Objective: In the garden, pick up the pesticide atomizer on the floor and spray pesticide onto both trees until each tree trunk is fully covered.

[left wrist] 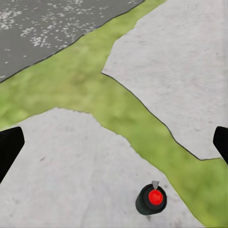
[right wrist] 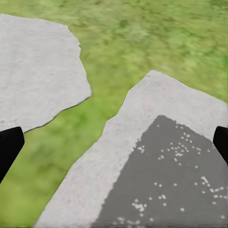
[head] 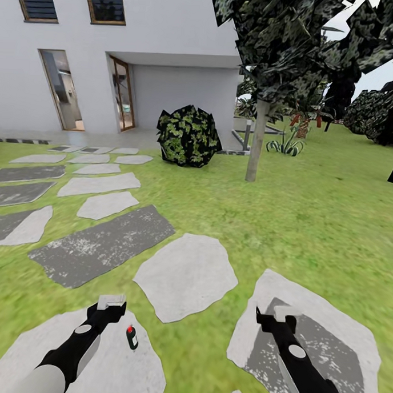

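at the bottom of the head view the left hand [head: 111, 305] hangs over a pale grey flat stepping stone [head: 106, 367], its fingers spread apart with nothing between them. just beside it, toward the frame's centre, the small dark green pesticide atomizer with a red cap [head: 132, 337] stands upright on that stone; in the left wrist view it [left wrist: 151, 200] sits near the lower edge, seen from above, clear of both black fingertips [left wrist: 9, 147]. at lower right the right hand [head: 276, 318] hovers over a pale stone with a dark grey patch [head: 321, 345], its fingers also wide apart and empty; the right wrist view shows that same patched slab [right wrist: 156, 175] beyond the fingertips. farther up, green grass lawn [head: 287, 223] and more grey paving stones [head: 103, 247] spread across the middle. beyond, right of centre, a straight grey-tan tree trunk [head: 256, 142] rises to dark blocky leaves. a round dark leafy bush [head: 189, 135] sits left of it, before a white house wall [head: 169, 29] in the upper left.
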Tool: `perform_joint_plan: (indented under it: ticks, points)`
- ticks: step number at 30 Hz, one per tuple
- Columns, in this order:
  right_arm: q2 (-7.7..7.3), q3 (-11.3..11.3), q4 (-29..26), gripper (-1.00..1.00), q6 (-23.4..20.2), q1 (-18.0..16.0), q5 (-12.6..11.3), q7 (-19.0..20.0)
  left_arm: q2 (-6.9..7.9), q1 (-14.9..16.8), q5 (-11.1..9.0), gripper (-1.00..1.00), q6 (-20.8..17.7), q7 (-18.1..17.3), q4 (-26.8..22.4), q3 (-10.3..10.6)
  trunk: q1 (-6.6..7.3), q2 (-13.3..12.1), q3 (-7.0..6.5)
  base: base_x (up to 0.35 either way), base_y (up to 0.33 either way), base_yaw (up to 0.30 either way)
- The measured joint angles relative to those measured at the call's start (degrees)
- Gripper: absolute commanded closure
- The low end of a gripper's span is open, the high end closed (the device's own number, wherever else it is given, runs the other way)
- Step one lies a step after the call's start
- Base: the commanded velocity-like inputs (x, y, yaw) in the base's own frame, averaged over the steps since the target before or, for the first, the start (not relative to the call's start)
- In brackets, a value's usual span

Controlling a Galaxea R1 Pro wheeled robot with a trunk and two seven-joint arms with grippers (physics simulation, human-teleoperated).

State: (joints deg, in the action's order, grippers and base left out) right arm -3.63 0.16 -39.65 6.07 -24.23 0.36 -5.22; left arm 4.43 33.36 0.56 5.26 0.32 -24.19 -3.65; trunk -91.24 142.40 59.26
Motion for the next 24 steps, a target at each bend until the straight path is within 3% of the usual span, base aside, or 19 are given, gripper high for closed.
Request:
perform_joint_plan:
  ticks: [3,9,21,24]
  points:
    - [-0.03,0.03,0.79,-1.0,0.0,0.0,-0.08,0.79,0.04,0.0,0.0,-1.0,0.0,-0.14,0.04,0.05,-0.47,0.83,0.58,0.0,0.0,0.0]
    - [0.03,-0.18,1.58,-1.0,0.0,0.0,0.02,6.05,-0.02,0.01,-0.08,-1.0,-0.59,-0.33,0.14,-0.01,-0.63,0.91,1.91,0.0,0.0,0.0]
    - [0.12,-0.26,1.55,-1.0,0.0,0.0,0.07,6.37,-0.31,-0.08,-0.09,-1.0,-0.72,-0.32,1.93,-0.07,-0.94,1.07,4.57,0.0,0.0,0.0]
    - [-0.04,-0.36,1.48,-1.0,0.06,0.0,0.0,6.17,-1.36,-0.09,0.0,-1.0,-0.66,-0.38,2.58,0.23,-1.01,1.11,5.24,0.0,0.0,0.0]
